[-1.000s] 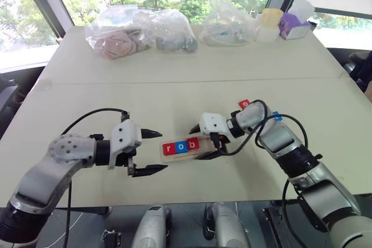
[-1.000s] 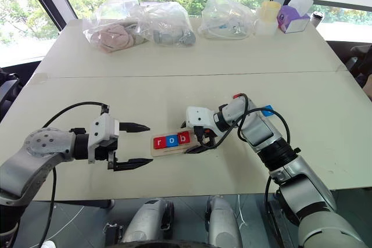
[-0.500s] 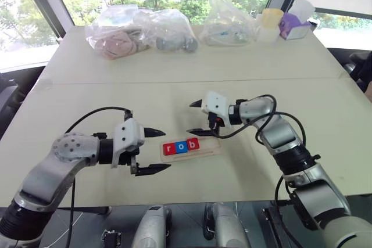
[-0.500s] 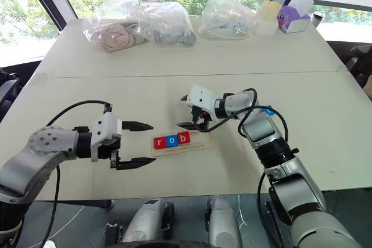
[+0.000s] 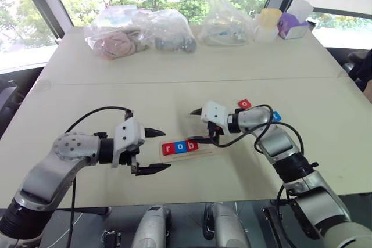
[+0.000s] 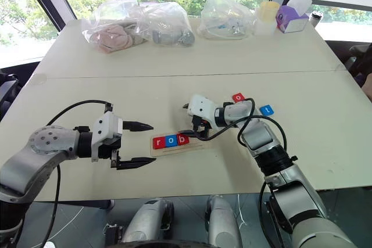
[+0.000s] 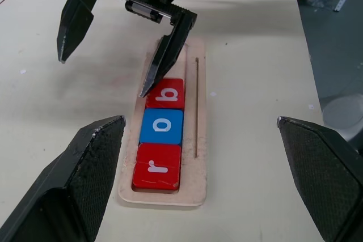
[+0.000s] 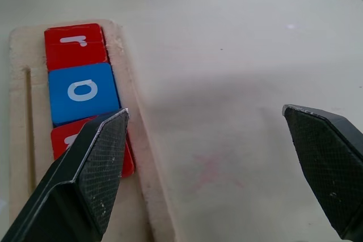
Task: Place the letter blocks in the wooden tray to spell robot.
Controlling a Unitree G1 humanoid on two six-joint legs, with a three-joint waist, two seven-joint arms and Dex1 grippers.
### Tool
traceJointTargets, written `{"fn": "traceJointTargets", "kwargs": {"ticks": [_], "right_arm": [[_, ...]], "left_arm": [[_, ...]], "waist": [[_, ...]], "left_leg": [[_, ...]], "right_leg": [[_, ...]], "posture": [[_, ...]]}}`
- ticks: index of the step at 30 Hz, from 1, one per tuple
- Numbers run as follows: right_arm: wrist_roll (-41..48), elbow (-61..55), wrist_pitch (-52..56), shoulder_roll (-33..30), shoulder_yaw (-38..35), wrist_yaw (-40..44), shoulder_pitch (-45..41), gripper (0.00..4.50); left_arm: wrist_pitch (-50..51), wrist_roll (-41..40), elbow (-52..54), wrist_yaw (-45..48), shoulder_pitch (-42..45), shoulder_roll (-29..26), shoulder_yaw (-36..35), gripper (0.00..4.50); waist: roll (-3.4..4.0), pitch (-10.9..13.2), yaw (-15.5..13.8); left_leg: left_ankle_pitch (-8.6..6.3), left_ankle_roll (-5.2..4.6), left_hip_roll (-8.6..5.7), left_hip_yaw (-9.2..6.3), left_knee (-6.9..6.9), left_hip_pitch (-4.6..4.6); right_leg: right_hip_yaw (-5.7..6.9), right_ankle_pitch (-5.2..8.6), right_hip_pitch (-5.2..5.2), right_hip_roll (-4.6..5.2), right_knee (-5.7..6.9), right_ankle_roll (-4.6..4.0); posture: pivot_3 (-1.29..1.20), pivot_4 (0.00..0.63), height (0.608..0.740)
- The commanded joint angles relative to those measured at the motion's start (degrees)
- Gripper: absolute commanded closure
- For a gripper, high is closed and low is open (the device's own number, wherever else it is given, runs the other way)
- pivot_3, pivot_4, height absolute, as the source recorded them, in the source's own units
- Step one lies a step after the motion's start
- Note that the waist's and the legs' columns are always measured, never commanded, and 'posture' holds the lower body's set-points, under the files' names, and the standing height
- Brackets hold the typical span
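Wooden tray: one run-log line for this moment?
wooden tray: holds r, o, b | loose: red tile, blue tile on table | right gripper: open, empty, over tray | left gripper: open, empty, beside tray

Wooden tray (image 5: 192, 148) slot free past "b" (image 7: 165, 93), but right claw (image 5: 196, 125) finger hangs over it.

Red, blue, red in the tray so far

Pale wood tray (image 7: 195, 140) holds a red r tile (image 7: 157, 166), blue o tile (image 7: 161, 126) and red b tile (image 7: 166, 93), all with white lowercase letters. Off on the cream table (image 5: 174, 79) sit a loose red tile (image 6: 238, 97) and a loose blue tile (image 6: 267, 110), white letters too. Both grippers, left (image 5: 152, 151) and right (image 5: 196, 126), have black fingers on white housings with grey arms. Purple box (image 5: 292, 26) and a pale yellow cup (image 5: 269, 18) at the far edge, plus clear plastic bags (image 5: 139, 30).
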State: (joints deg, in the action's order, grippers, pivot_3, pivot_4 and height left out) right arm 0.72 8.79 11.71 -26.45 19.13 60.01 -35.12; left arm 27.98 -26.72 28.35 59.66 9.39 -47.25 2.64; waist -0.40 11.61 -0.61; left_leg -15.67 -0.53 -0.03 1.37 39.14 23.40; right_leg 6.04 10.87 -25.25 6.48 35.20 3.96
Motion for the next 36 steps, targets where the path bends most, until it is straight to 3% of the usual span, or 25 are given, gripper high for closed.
{"fn": "traceJointTargets", "kwargs": {"ticks": [1,14,24,36], "right_arm": [[1.2,-3.4,0.7,-0.2,-1.7,-0.3,-1.2,0.06],[-0.4,4.0,-3.1,-1.2,-4.5,-4.3,-4.2,0.06],[-1.0,5.1,23.5,0.0,-20.3,-29.5,-7.0,0.06],[1.0,1.4,33.1,1.4,-22.7,-36.1,-0.4,0.06]], "left_arm": [[-0.2,-0.9,1.9,0.1,0.8,-0.3,-0.8,0.00],[-0.4,-0.7,1.8,0.1,1.1,0.2,-0.2,0.00],[-0.6,-0.4,1.8,-0.3,0.4,0.3,-0.5,0.00],[-1.3,0.2,1.0,0.1,1.4,0.7,0.5,0.00]], "waist": [[0.00,0.0,0.0],[0.00,0.0,0.0],[0.00,0.0,-0.1],[0.01,0.0,0.2]], "left_leg": [[0.00,0.00,0.00,0.00,0.00,0.00],[0.00,0.00,-0.01,0.00,0.00,0.00],[0.02,0.04,-0.01,0.02,-0.01,0.02],[0.02,0.03,-0.01,0.01,-0.03,0.01]], "right_leg": [[0.00,0.00,0.00,0.00,0.00,0.00],[0.00,0.00,0.01,0.00,0.00,0.00],[-0.01,0.00,0.01,0.00,0.00,-0.01],[-0.02,0.00,-0.02,-0.01,0.02,0.00]], "posture": [[0.00,0.150,0.740],[0.00,0.150,0.740],[0.00,0.150,0.740],[0.00,0.150,0.740]]}}
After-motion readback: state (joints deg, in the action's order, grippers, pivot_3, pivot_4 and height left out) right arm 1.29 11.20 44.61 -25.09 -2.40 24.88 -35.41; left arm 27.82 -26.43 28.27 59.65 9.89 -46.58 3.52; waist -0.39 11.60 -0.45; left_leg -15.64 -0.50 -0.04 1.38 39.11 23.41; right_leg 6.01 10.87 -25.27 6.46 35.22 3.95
